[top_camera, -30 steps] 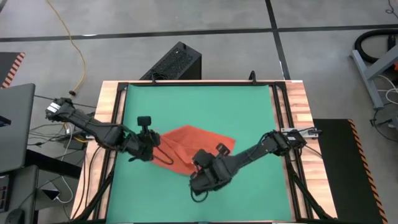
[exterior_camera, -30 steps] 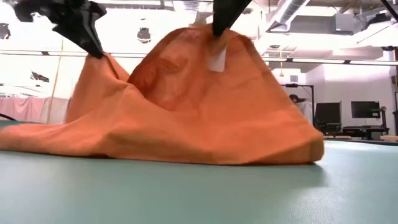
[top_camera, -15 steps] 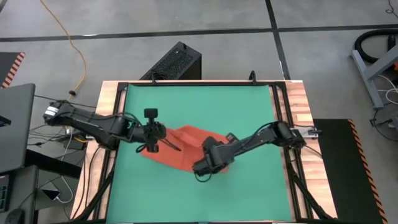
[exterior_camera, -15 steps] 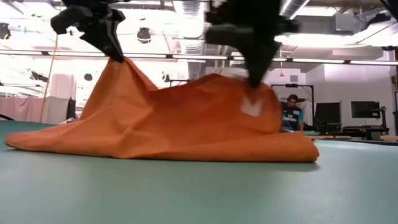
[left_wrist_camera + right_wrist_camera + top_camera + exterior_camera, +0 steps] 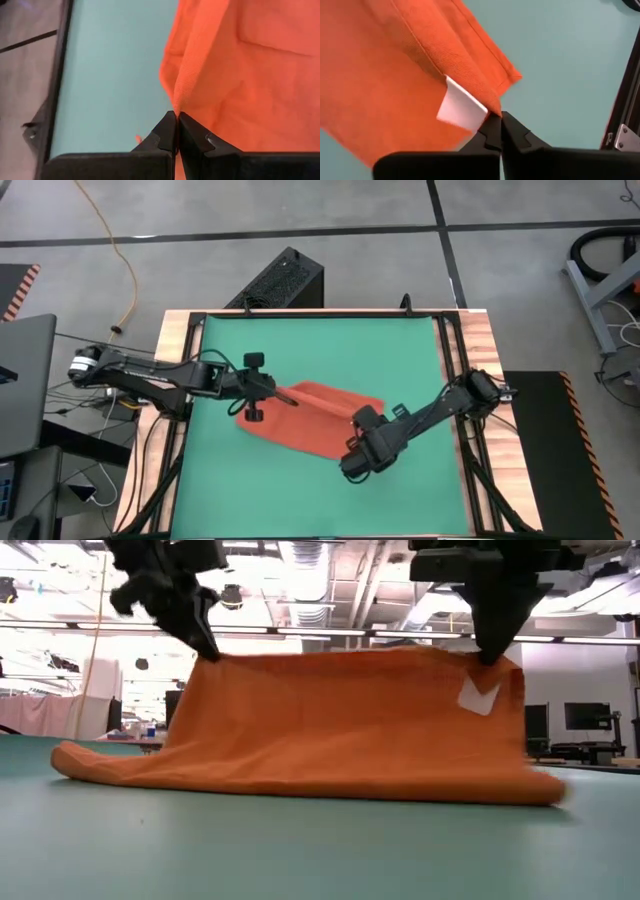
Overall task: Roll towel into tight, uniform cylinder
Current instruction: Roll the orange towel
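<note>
We see the soft orange-red cloth towel held up by two corners above the middle of the green-matted worktop. Its lower fold rests on the mat, and from table height its upper edge runs nearly level between the two arms.

The left claw is closed on a pinched corner of the towel at the cloth's left end; its two dark fingertips meet with a ridge of fabric coming out between them. In the overhead view this claw sits at the left end of the cloth, left of the worktop's centre.

The right claw is likewise clamped on the towel's edge, just beside the small white tag. From above it is at the cloth's near right corner. In the table-height view the tag hangs just below that grip point, tilted.

Below the held edge the cloth drops in a broad, smooth sheet, with a rounded fold lying on the mat at the left end.
</note>
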{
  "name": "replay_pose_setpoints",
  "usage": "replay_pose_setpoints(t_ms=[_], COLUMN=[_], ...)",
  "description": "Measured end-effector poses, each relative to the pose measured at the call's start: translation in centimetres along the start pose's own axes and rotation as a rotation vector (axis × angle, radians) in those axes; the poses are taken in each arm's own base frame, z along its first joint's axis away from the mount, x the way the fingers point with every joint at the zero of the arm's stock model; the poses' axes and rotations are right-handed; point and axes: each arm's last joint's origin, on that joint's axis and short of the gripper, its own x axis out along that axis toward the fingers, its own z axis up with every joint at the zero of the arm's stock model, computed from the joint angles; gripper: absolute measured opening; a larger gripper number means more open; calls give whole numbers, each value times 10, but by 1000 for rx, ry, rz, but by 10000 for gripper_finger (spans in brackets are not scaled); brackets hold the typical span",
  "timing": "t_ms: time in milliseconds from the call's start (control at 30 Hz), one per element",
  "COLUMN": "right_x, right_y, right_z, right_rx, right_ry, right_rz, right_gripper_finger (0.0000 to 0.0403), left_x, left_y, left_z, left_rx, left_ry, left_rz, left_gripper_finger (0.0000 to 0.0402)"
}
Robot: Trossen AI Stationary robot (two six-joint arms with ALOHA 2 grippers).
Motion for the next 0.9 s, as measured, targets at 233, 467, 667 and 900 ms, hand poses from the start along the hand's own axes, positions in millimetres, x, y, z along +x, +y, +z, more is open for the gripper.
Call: replay_pose_setpoints(t_ms=[233, 467, 667, 900], right_x=[4, 8, 5, -29], right_y=[-1, -1, 5, 41], right_z=[6, 15, 15, -28], right_rx=[-23, -56, -74, -459], right_ry=[1, -14, -157, -426], right_rz=[-8, -16, 26, 297], right_gripper_finger=[64, 135, 186, 189], left_x=[22, 23, 23, 23], left_y=[1, 3, -1, -4], left_z=[-25, -40, -42, -43], left_rx=[-64, -69, -86, -93], left_ry=[30, 150, 158, 165], left_rz=[85, 225, 108, 29], left_gripper_finger=[0, 30, 95, 184])
